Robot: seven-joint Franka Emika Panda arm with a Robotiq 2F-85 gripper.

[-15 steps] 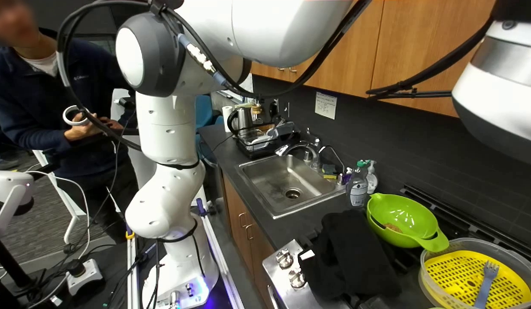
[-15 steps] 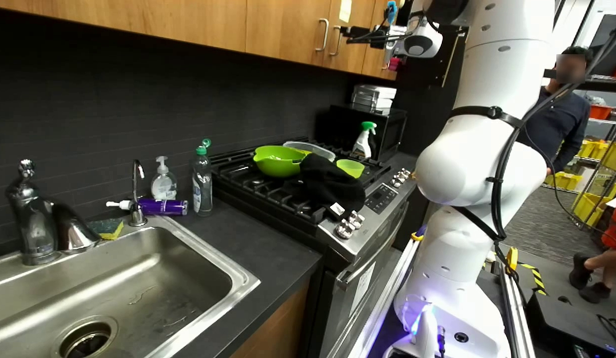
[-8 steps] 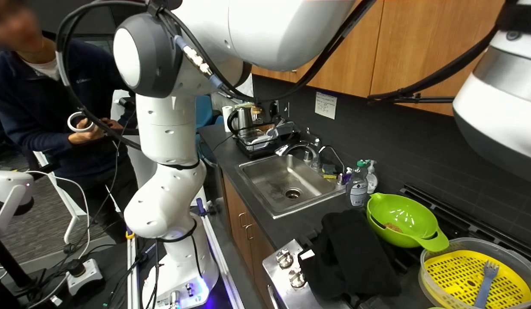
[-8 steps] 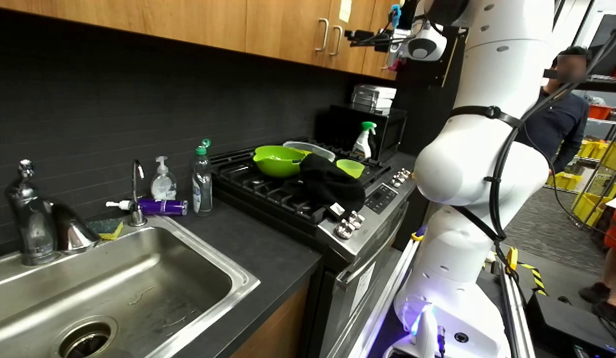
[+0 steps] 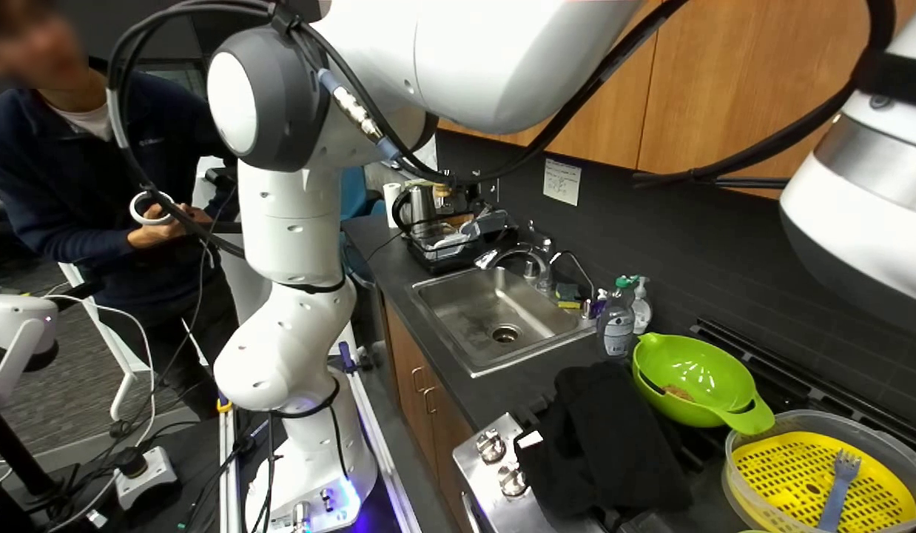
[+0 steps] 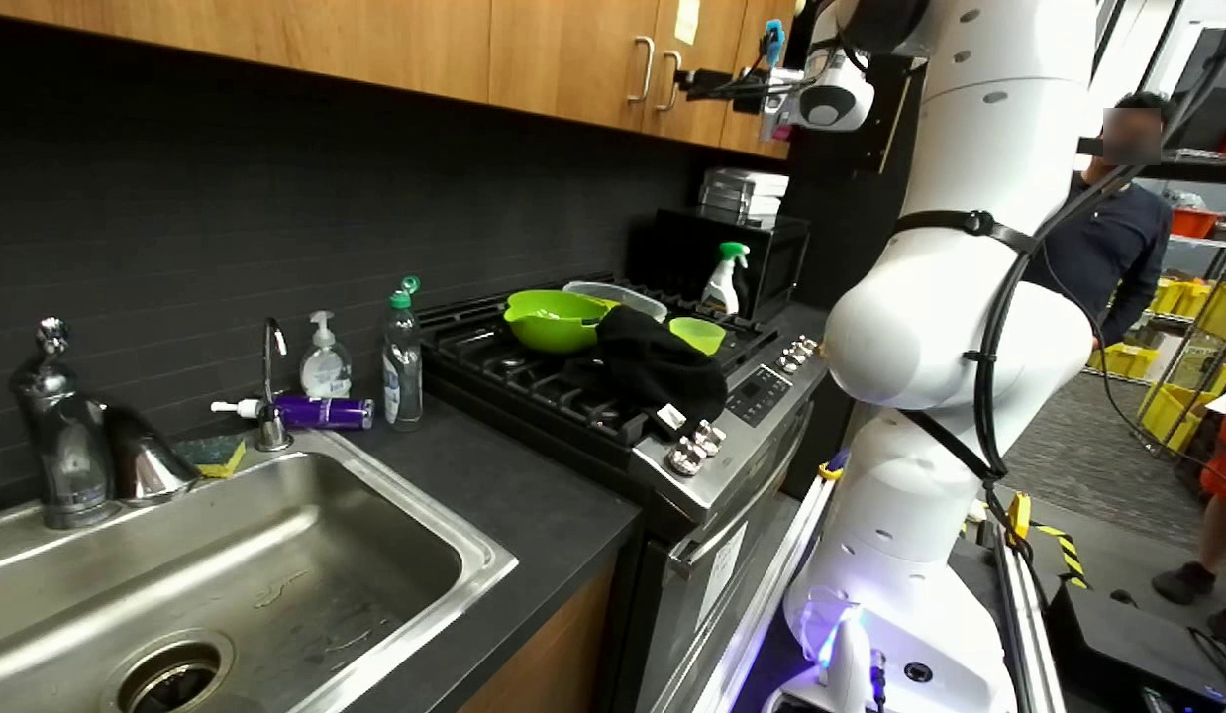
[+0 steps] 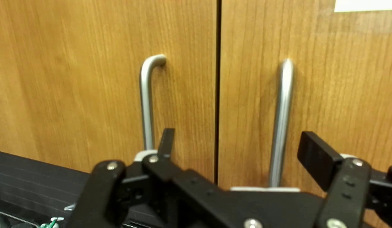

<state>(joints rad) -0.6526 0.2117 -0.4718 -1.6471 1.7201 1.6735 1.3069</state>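
Wrist view: claw wide, seemingly empty.

the gripper is black with silver screws, set against brown cabinet doors streaked with vertical wood grain, their left handle and right handle both silver-grey. in an exterior view, the bowl is lime green, the cloth near it plain black, and the strainer on the right yellow, dotted with small holes. the far wall is dark grey, faintly tiled.
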